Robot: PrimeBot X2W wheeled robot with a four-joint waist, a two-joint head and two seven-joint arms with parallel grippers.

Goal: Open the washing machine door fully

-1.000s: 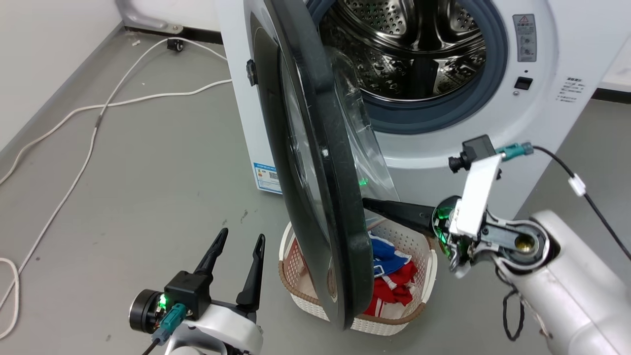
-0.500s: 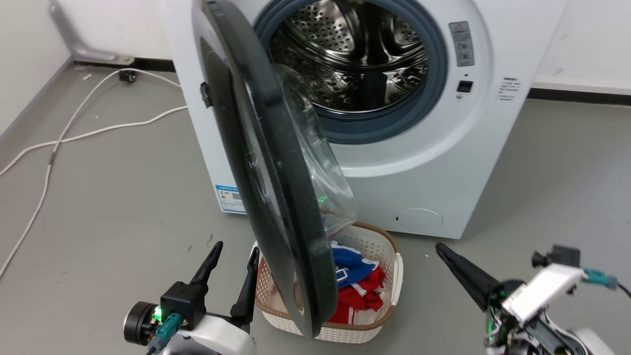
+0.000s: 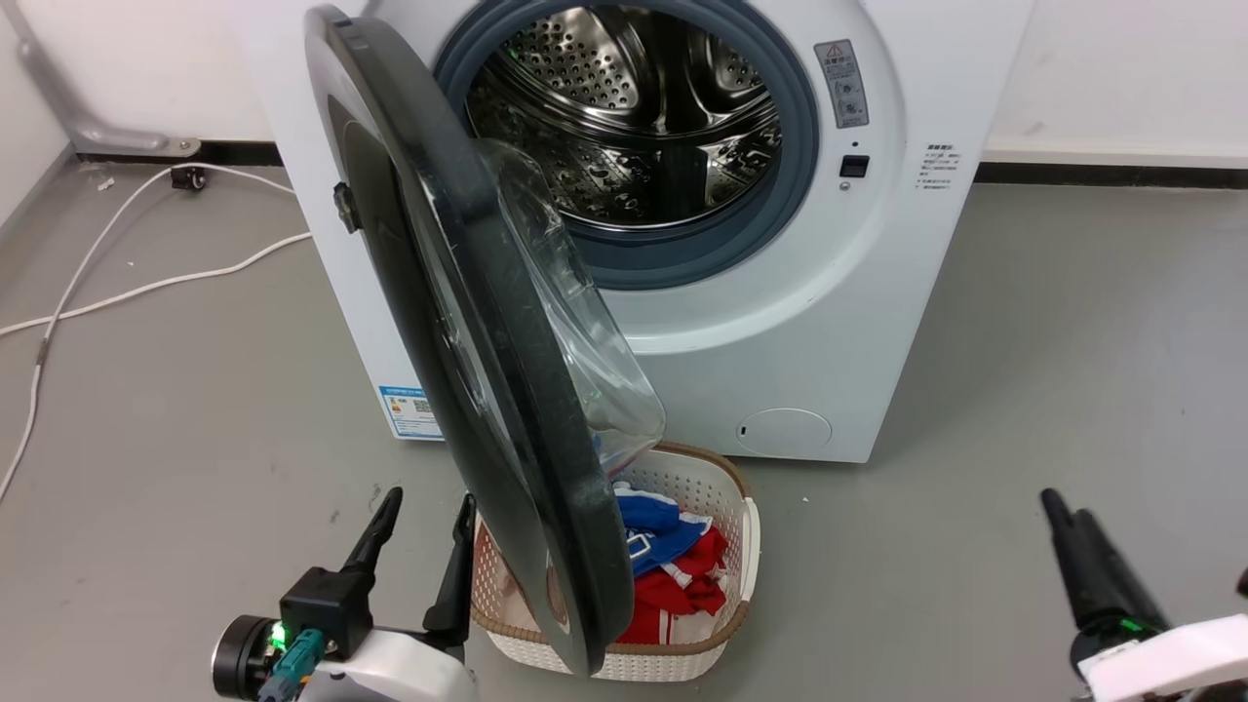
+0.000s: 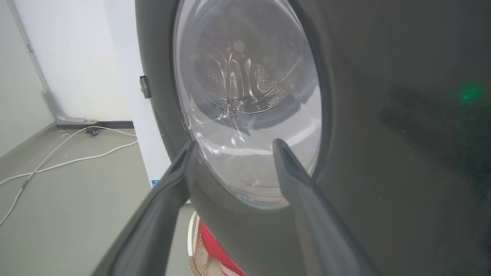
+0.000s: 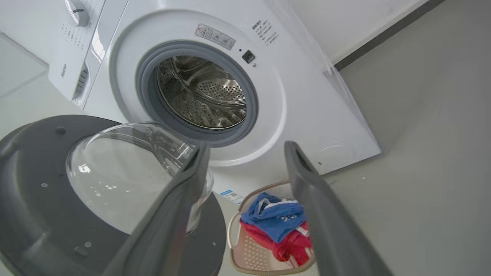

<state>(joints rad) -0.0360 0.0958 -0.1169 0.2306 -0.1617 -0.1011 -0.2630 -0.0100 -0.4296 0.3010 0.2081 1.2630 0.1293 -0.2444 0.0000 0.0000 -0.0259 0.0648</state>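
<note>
Black and glossy, the door (image 3: 468,322) is swung about halfway, hinged at nine o'clock on the machine (image 3: 877,322); further swing is judged needed. Fingers of the left gripper (image 3: 429,497) and right gripper (image 5: 246,145) are spread, empty.

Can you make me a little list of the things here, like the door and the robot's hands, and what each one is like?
Washing machine: white front-loader
Door: about halfway open, sticking out toward the robot
Drum: shiny steel, no clothes seen inside
Basket: on the floor, partly under the door
Clothes: blue and red, in the basket
Left gripper: jaws open, empty, near the door's outer side
Right gripper: jaws open, empty, away from the door
Cable: white, on the floor left of the machine
</note>
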